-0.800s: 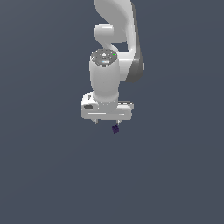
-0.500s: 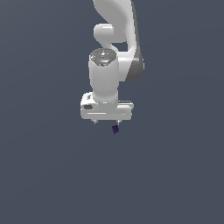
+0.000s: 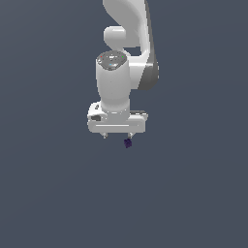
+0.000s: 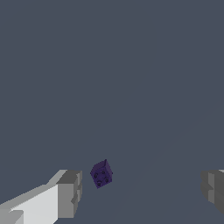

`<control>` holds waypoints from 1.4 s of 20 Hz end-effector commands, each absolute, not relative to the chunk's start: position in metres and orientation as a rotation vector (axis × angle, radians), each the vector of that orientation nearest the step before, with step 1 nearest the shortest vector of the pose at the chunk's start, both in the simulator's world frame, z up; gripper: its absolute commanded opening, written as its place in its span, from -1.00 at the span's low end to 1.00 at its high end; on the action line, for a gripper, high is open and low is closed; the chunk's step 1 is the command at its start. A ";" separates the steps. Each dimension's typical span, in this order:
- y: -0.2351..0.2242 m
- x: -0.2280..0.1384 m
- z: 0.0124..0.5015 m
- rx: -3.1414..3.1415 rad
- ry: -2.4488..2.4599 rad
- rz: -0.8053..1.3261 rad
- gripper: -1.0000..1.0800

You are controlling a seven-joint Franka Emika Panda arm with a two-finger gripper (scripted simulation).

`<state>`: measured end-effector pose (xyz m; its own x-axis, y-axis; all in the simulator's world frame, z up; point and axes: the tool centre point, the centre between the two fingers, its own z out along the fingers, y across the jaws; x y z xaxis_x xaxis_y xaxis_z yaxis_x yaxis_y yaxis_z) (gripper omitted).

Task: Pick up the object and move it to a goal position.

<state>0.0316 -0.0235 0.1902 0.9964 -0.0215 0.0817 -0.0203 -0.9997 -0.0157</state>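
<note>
The smooth white robot hand (image 3: 116, 136) is spread wide and grips nothing. The tiny dark purple cube (image 4: 101, 173), its face dotted with small pits, sits tilted between the blocky grey fingertips (image 4: 70, 193), near one and touching neither.

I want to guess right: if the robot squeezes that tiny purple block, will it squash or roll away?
The block looks hard-edged, so probably stiff. Flat faces suggest sliding or tipping, not rolling. Being tiny between the open gripper, it could easily twist.

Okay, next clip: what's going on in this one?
A white robot arm is going after a tiny dark purple block. Its gripper is open, with the block between the two fingers but much nearer one of them and not yet gripped. In the exterior view the block sits just below the fingertip on that view's right. No goal marker is visible.
</note>
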 end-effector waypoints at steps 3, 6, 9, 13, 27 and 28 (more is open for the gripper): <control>-0.022 0.030 0.184 -3.126 0.002 -0.123 0.92; -0.018 0.025 0.174 -3.130 -0.054 -0.112 0.92; -0.014 0.019 0.160 -3.132 -0.135 -0.097 0.92; -0.005 0.006 0.134 -3.129 -0.286 -0.069 0.92; 0.020 -0.032 0.073 -3.068 -0.675 -0.001 0.92; 0.021 -0.033 0.072 -3.067 -0.680 0.000 0.92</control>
<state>-0.0317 0.0199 0.0740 0.9102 0.4141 0.0005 0.4141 -0.9102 0.0003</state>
